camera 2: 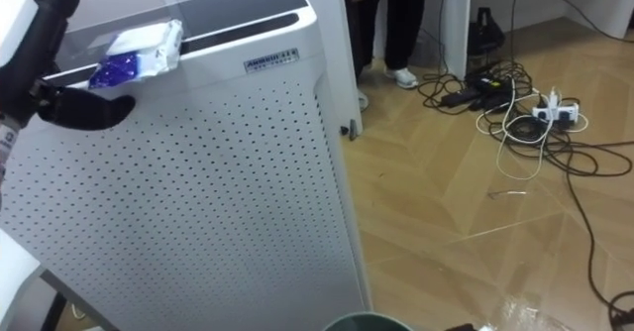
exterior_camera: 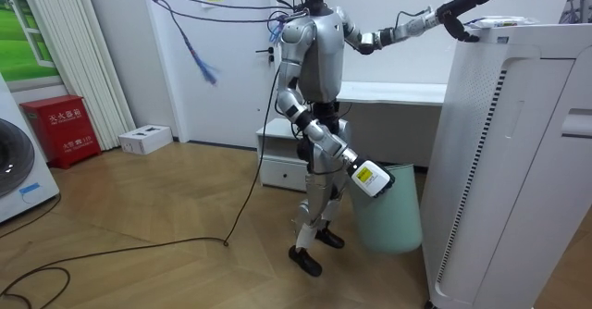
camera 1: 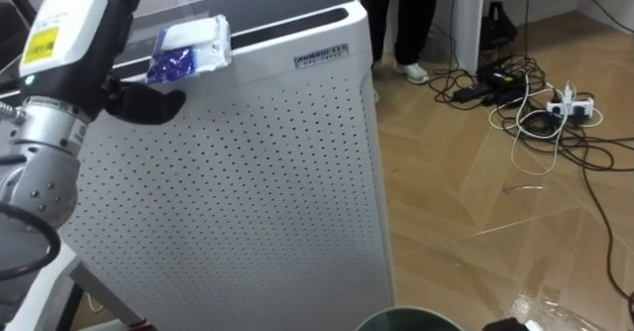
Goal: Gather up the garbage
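A crumpled white and blue plastic wrapper [camera 1: 190, 49] [camera 2: 139, 54] lies on the top front edge of a tall white perforated air purifier [camera 1: 248, 192]. My left hand [camera 1: 119, 98] is raised against that edge, just left of the wrapper, fingers straight and thumb stuck out below it. In the room view the left hand [exterior_camera: 472, 2] stretches flat over the purifier's top [exterior_camera: 518, 27]. My right hand [exterior_camera: 370, 178] hangs low at my side, gripping the rim of a pale green bin [exterior_camera: 388, 221].
The bin's rim [camera 1: 406, 320] shows at my feet beside the purifier. Cables and a power strip [camera 1: 570, 103] sprawl over the wooden floor to the right. A person's legs [camera 1: 411, 24] stand behind the purifier. Clear plastic [camera 1: 545, 303] lies on the floor.
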